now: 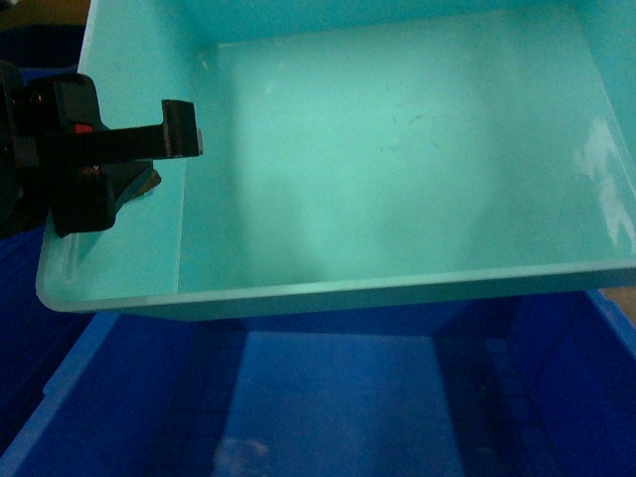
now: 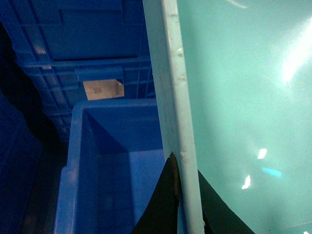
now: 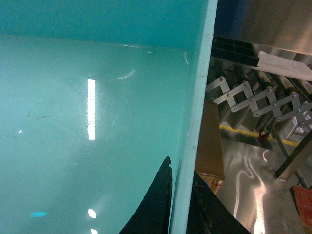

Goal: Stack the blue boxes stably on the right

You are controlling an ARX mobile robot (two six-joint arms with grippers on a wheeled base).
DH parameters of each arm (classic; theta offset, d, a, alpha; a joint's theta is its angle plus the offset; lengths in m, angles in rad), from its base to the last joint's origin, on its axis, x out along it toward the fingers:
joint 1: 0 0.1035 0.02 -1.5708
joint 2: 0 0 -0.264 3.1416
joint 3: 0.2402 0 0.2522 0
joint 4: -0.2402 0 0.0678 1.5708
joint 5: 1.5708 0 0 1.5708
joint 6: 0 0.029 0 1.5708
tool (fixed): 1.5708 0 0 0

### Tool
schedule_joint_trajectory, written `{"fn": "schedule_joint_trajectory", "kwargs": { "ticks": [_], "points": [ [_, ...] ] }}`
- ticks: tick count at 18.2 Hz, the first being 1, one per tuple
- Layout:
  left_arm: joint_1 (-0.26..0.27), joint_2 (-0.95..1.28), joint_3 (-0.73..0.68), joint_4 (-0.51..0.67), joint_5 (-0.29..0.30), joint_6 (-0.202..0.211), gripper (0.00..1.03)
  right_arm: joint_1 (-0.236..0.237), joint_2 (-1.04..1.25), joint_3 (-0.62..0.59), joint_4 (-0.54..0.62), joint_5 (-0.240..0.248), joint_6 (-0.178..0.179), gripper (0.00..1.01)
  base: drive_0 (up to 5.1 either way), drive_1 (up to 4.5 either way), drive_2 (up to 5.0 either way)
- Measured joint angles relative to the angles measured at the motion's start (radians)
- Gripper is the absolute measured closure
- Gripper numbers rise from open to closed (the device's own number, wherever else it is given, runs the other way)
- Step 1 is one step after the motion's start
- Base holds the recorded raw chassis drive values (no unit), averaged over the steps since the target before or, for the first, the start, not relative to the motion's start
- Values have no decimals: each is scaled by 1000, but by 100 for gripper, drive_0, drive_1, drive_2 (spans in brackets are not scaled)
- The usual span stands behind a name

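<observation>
One pale turquoise blue box (image 1: pixel 397 149) fills the head view, held in the air and tipped so its inside faces me. My left gripper (image 1: pixel 164 157) is shut on its left wall, one finger inside and one outside. The left wrist view shows the same grip, left gripper (image 2: pixel 185 163) clamped on the box's white-edged rim (image 2: pixel 173 73). My right gripper (image 3: pixel 181 165) is shut on the opposite wall of the blue box (image 3: pixel 87 122), with the rim (image 3: pixel 200 87) between its fingers. The head view does not show the right gripper.
A dark blue crate (image 1: pixel 328 397) sits open directly below the held box. More dark blue crates (image 2: pixel 83 44) stand stacked behind, one with a paper label (image 2: pixel 102 89). On the right are a brown carton (image 3: pixel 209 141), a shiny metal surface (image 3: pixel 253 180) and a scissor-frame roller conveyor (image 3: pixel 258 97).
</observation>
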Motion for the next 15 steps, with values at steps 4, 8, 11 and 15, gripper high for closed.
{"fn": "schedule_joint_trajectory", "kwargs": {
  "ticks": [4, 8, 11, 15],
  "points": [
    [0, 0, 0, -2, 0, 0, 101, 0, 0, 0, -2, 0, 0, 94, 0, 0, 0],
    [-11, 8, 7, -21, 5, 0, 101, -15, 12, 0, -32, -15, 1, 94, 0, 0, 0],
    [-35, 56, 31, -62, 2, -1, 101, -35, 40, 0, -93, -22, 6, 94, 0, 0, 0],
    [-98, 164, 95, -145, -5, 2, 101, -92, 61, -5, -231, -31, 27, 94, 0, 0, 0]
  ]
}}
